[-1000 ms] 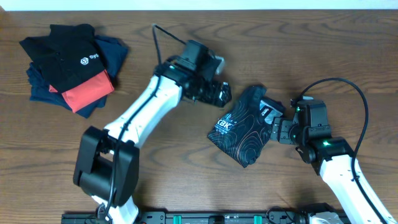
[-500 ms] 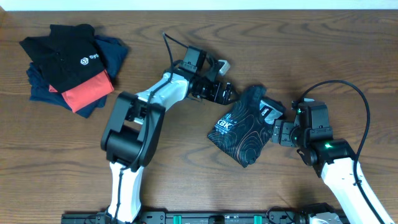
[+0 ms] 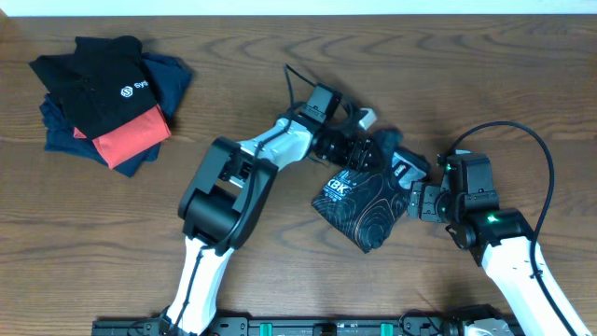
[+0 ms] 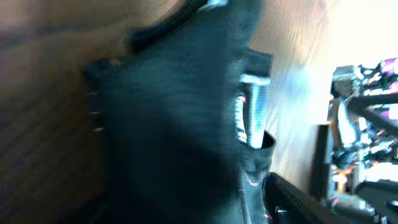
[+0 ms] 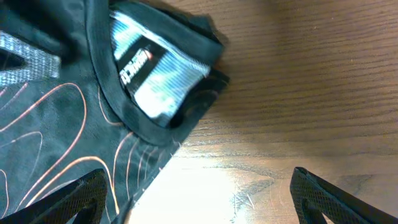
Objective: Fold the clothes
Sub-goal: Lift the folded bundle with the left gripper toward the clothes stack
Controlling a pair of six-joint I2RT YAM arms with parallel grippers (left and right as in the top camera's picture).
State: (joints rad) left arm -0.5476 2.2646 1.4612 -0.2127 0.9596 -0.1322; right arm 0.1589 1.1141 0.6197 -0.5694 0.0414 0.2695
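The black jersey with copper contour lines and white lettering lies bunched at the table's centre right. My left gripper is down on its upper edge. In the left wrist view, blurred dark jersey fabric fills the middle of the frame and hides the jaws, so I cannot tell how they stand. My right gripper sits at the jersey's right edge, open. In the right wrist view its left finger is over the jersey's hem and the right finger over bare wood. The collar with its white label lies ahead.
A pile of other garments lies at the far left: a plain black top with a white logo on navy and coral-red pieces. The table's back edge runs along the top and a rail along the front.
My left arm has swung right, from beside the jersey onto its upper edge. The right arm has stayed put.
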